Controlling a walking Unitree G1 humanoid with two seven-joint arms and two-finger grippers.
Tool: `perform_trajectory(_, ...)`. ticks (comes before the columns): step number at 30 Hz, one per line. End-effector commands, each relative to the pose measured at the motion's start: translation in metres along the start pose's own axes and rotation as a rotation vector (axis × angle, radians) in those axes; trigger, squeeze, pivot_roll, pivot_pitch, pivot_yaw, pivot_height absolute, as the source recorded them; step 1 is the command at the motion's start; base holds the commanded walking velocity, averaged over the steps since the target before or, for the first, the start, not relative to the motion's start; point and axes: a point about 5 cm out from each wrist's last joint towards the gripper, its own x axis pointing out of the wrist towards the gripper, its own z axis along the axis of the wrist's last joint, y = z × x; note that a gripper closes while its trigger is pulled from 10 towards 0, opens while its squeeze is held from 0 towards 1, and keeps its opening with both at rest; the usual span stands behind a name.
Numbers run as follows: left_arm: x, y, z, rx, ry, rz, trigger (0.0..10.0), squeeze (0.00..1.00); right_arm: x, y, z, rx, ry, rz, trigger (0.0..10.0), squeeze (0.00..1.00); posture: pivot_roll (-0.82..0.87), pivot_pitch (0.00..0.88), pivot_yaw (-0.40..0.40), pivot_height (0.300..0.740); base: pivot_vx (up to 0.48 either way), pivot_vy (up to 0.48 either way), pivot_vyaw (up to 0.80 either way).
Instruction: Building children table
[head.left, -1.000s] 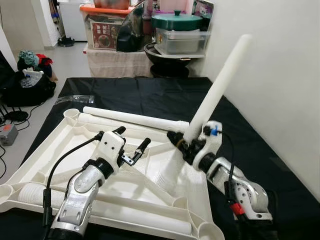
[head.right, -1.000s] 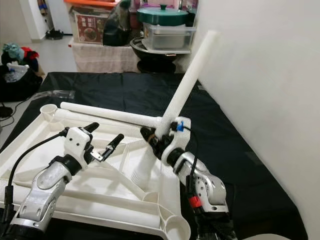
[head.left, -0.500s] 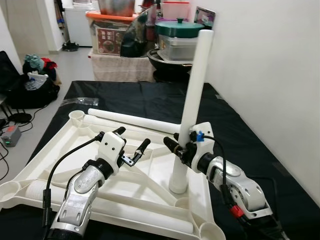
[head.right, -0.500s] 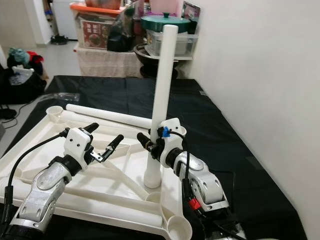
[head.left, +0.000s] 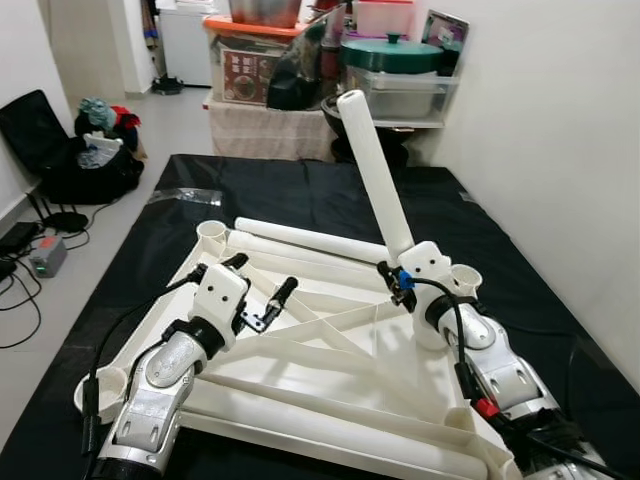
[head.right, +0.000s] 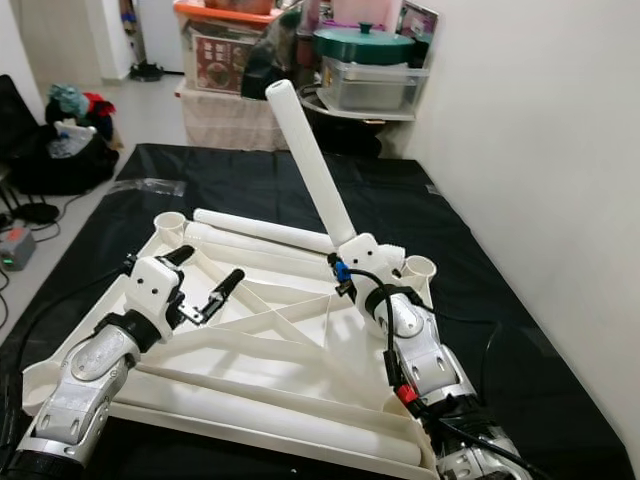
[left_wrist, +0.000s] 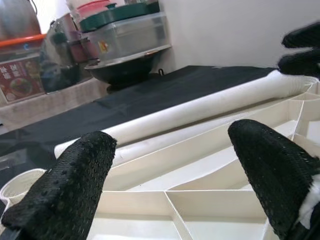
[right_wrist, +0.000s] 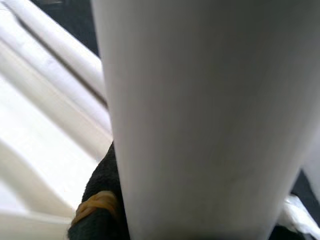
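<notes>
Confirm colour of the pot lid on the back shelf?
Dark green lid, clearest in the left eye view.

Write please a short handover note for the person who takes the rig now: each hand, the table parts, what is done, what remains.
Right hand: shut on the white table leg, which tilts up and away to the left, its lower end near the corner socket of the upturned white tabletop.
Left hand: open, empty, hovering over the tabletop's ribbed underside.
Spare legs: lying along the far and near edges of the tabletop.
Done: one leg picked up and brought to a corner.
Left: seat this leg upright in its socket, then fit the others. No leg looks seated yet.
</notes>
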Motion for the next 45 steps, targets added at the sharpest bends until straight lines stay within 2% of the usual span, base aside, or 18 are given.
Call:
perform_trajectory(1, -0.001, -0.001, -0.002, 0.019, 0.011, -0.002, 10.0, 0.0, 0.0, -0.005, -0.003, -0.026, 0.01, -0.036, 10.0, 0.0, 0.09, 0.0, -0.117, 0.74, 0.0, 0.0, 0.0)
perform_trajectory(4, -0.002, -0.001, -0.002, 0.019, 0.012, -0.001, 10.0, 0.0, 0.002, -0.004, 0.0, 0.017, -0.01, -0.053, 10.0, 0.0, 0.09, 0.0, -0.114, 0.74, 0.0, 0.0, 0.0)
perform_trajectory(5, -0.002, -0.002, -0.002, 0.018, 0.012, -0.003, 10.0, 0.0, 0.003, -0.008, 0.009, 0.151, -0.035, -0.063, 10.0, 0.0, 0.09, 0.0, -0.113, 0.74, 0.0, 0.0, 0.0)
perform_trajectory(6, -0.002, -0.002, -0.002, 0.018, 0.012, -0.003, 10.0, 0.0, 0.003, -0.008, 0.009, 0.151, -0.035, -0.063, 10.0, 0.0, 0.09, 0.0, -0.113, 0.74, 0.0, 0.0, 0.0)
perform_trajectory(7, -0.002, -0.002, -0.003, 0.017, 0.012, -0.005, 10.0, 0.0, 0.003, -0.015, 0.022, 0.333, -0.081, -0.058, 10.0, 0.0, 0.07, 0.0, -0.103, 0.74, 0.0, 0.0, 0.0)
perform_trajectory(8, -0.002, -0.002, -0.003, 0.017, 0.012, -0.005, 10.0, 0.0, 0.003, -0.015, 0.022, 0.333, -0.081, -0.058, 10.0, 0.0, 0.07, 0.0, -0.103, 0.74, 0.0, 0.0, 0.0)
perform_trajectory(10, -0.001, -0.002, -0.003, 0.016, 0.012, -0.009, 10.0, 0.0, -0.002, -0.028, 0.044, 0.613, -0.169, 0.007, 10.0, 0.0, 0.07, 0.0, -0.1, 0.74, 0.0, 0.0, 0.0)
perform_trajectory(11, -0.001, -0.002, -0.003, 0.016, 0.012, -0.009, 10.0, 0.0, -0.002, -0.028, 0.044, 0.613, -0.169, 0.007, 10.0, 0.0, 0.07, 0.0, -0.1, 0.74, 0.0, 0.0, 0.0)
perform_trajectory(13, 0.0, -0.003, -0.003, 0.014, 0.012, -0.013, 10.0, 0.0, -0.01, -0.041, 0.071, 0.785, -0.269, 0.098, 10.0, 0.0, 0.06, 0.0, -0.097, 0.74, 0.0, 0.0, 0.0)
perform_trajectory(16, 0.001, -0.007, -0.004, 0.007, 0.012, -0.022, 10.0, 0.0, -0.017, -0.058, 0.09, 0.84, -0.332, 0.144, 10.0, 0.0, 0.05, 0.0, -0.091, 0.74, 0.0, 0.0, 0.0)
perform_trajectory(22, 0.001, -0.008, -0.005, 0.005, 0.012, -0.024, 10.0, 0.0, -0.018, -0.062, 0.093, 0.853, -0.342, 0.155, 10.0, 0.0, 0.05, 0.0, -0.091, 0.74, 0.0, 0.0, 0.0)
perform_trajectory(24, 0.001, -0.01, -0.005, 0.002, 0.011, -0.028, 10.0, 0.0, -0.021, -0.059, 0.09, 0.862, -0.324, 0.222, 10.0, 0.0, 0.05, 0.0, -0.095, 0.74, 0.0, 0.0, 0.0)
perform_trajectory(25, 0.001, -0.01, -0.005, 0.001, 0.012, -0.029, 10.0, 0.0, -0.025, -0.045, 0.084, 0.864, -0.282, 0.314, 10.0, 0.0, 0.05, 0.0, -0.096, 0.74, 0.0, 0.0, 0.0)
perform_trajectory(27, 0.001, -0.01, -0.005, 0.001, 0.012, -0.029, 10.0, 0.0, -0.025, -0.045, 0.084, 0.864, -0.282, 0.314, 10.0, 0.0, 0.05, 0.0, -0.096, 0.74, 0.0, 0.0, 0.0)
perform_trajectory(29, 0.001, -0.008, -0.006, 0.004, 0.016, -0.027, 10.0, 0.0, -0.037, 0.0, 0.07, 0.865, -0.191, 0.533, 10.0, 0.0, 0.06, 0.0, -0.092, 0.74, 0.0, 0.0, 0.0)
perform_trajectory(33, 0.001, -0.007, -0.006, 0.005, 0.017, -0.026, 10.0, 0.0, -0.041, 0.015, 0.066, 0.864, -0.163, 0.592, 10.0, 0.0, 0.06, 0.0, -0.092, 0.74, 0.0, 0.0, 0.0)
perform_trajectory(35, 0.001, -0.007, -0.006, 0.01, 0.02, -0.031, 10.0, 0.0, -0.044, 0.031, 0.055, 0.877, -0.088, 0.639, 10.0, 0.0, 0.06, 0.0, -0.09, 0.74, 0.0, 0.0, 0.0)
perform_trajectory(45, 0.002, -0.007, -0.006, 0.012, 0.016, -0.034, 10.0, 0.0, -0.044, 0.024, 0.037, 0.81, 0.02, 0.577, 10.0, 0.0, 0.06, 0.0, -0.089, 0.74, 0.0, 0.0, 0.0)
